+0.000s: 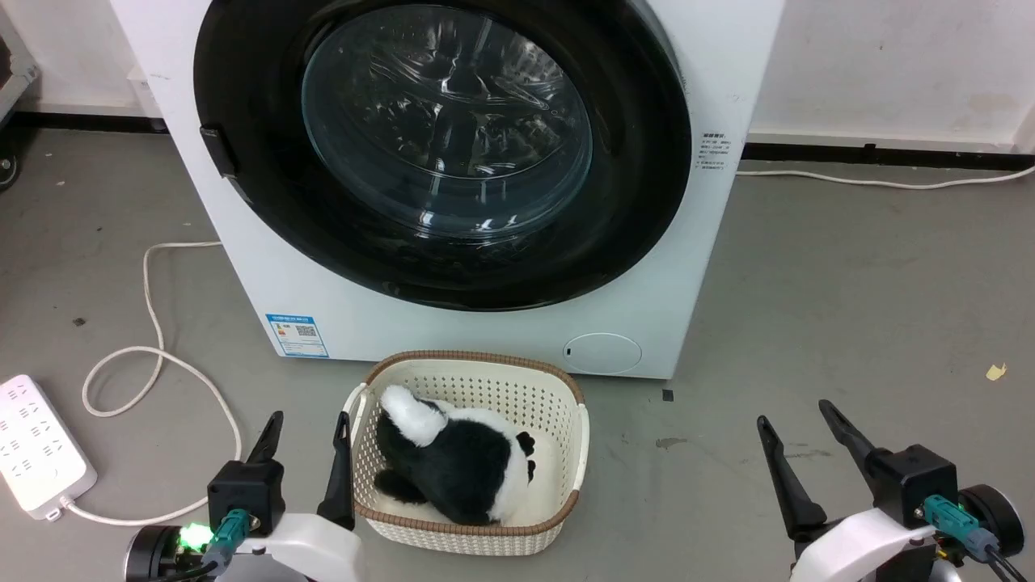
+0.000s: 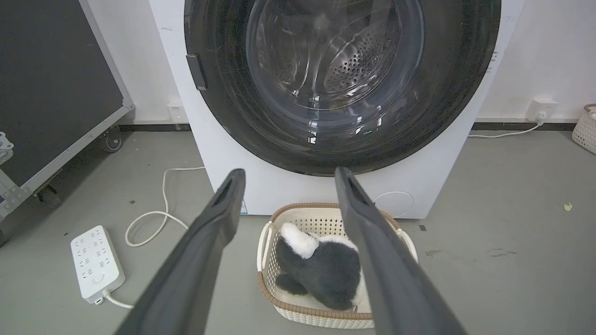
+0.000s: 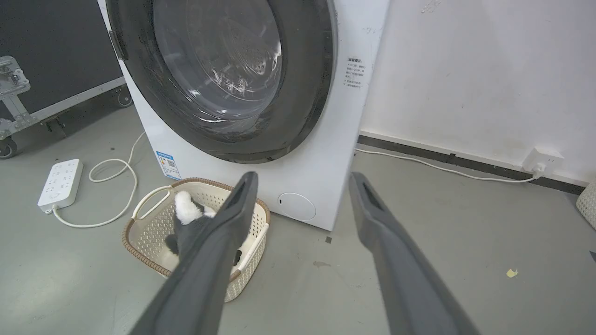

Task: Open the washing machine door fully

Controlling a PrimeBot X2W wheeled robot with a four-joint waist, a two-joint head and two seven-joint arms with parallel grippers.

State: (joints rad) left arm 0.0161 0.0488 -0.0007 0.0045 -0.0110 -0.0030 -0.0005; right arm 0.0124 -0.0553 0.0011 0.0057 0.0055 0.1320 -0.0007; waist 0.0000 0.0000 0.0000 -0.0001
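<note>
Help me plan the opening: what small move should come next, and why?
Probably raise the right tool toward the right edge of the washing machine door: the door looks shut, and that tool, open and low, sits nearer that edge than the left tool.

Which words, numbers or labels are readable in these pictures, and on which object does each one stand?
The blue and white sticker low on the machine's front, with a square code: too small to read.
The small dark print on that front, right of the washing machine door: too blurred to read.
The power strip: no readable marking.
Nothing can be quoted.
</note>
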